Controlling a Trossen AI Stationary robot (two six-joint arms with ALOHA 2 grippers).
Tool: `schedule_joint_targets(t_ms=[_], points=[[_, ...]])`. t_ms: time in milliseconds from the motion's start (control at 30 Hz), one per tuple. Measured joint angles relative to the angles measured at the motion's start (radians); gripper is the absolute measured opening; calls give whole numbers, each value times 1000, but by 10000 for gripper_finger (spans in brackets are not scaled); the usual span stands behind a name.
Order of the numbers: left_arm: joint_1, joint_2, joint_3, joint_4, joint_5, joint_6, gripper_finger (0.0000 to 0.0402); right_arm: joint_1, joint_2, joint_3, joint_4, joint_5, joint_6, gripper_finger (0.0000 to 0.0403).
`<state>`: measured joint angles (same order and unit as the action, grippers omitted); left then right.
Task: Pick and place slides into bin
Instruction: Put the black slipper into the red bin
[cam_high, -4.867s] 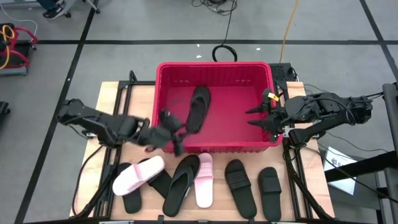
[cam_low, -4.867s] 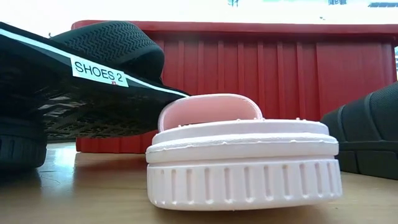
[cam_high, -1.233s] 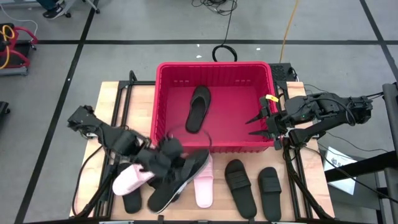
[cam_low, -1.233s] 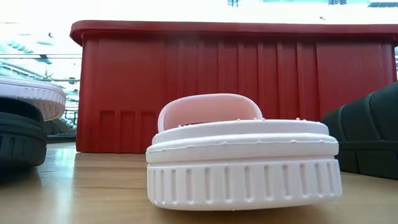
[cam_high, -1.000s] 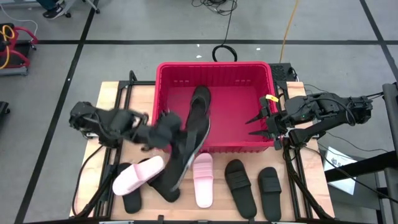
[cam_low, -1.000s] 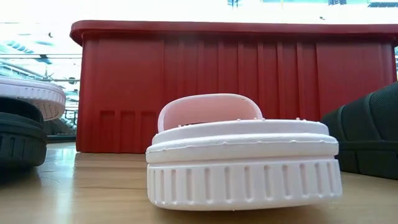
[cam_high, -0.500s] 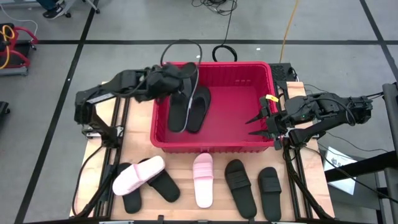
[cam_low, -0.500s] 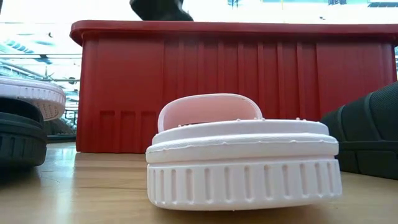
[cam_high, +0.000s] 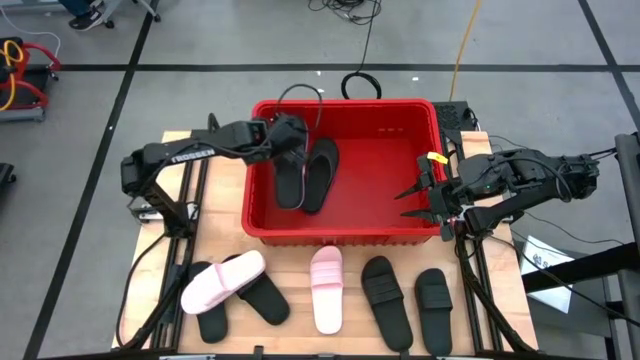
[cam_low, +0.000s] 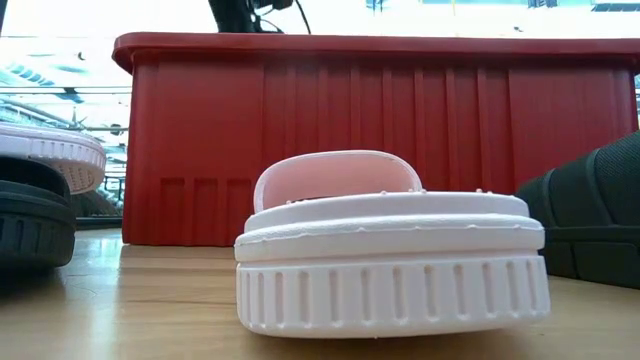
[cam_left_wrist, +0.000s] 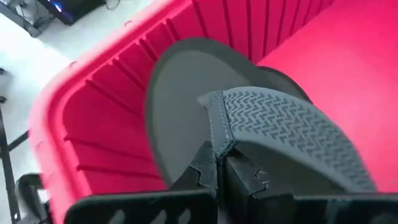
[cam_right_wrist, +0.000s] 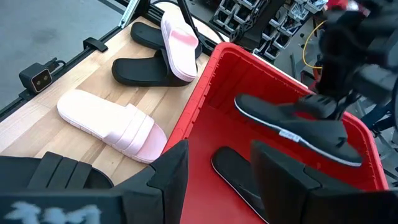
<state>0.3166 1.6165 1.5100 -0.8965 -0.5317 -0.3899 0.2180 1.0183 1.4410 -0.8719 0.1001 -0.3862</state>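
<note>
We note left arm stretched over bin (cam_high: 345, 232) from its left wall; left gripper (cam_high: 290, 140) clamped tight on strap of black slide (cam_high: 289, 178), which hangs inside bin just beside second black slide (cam_high: 320, 175) on floor. Right gripper (cam_high: 415, 190) waits at bin's right wall, fingers spread, nothing between them. On table ahead of bin: pink slide (cam_high: 325, 288), another pink slide (cam_high: 220, 282) resting on black ones, two more black slides (cam_high: 405, 297) well apart from either gripper.

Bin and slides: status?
Left tool shut on black slide, held over the bin. One black slide already inside. Right tool open, idle at the bin's right wall. Nothing blocking.
</note>
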Motion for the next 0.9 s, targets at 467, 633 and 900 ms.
schedule_joint_targets(t_ms=[467,633,900], points=[[66,0,-281,306,-16,74,0,0,0,0,0,3,-47,164],[80,-4,-352,414,-40,127,0,0,0,0,0,3,-47,164],[96,-4,-366,457,-24,192,0,0,0,0,0,3,-48,164]])
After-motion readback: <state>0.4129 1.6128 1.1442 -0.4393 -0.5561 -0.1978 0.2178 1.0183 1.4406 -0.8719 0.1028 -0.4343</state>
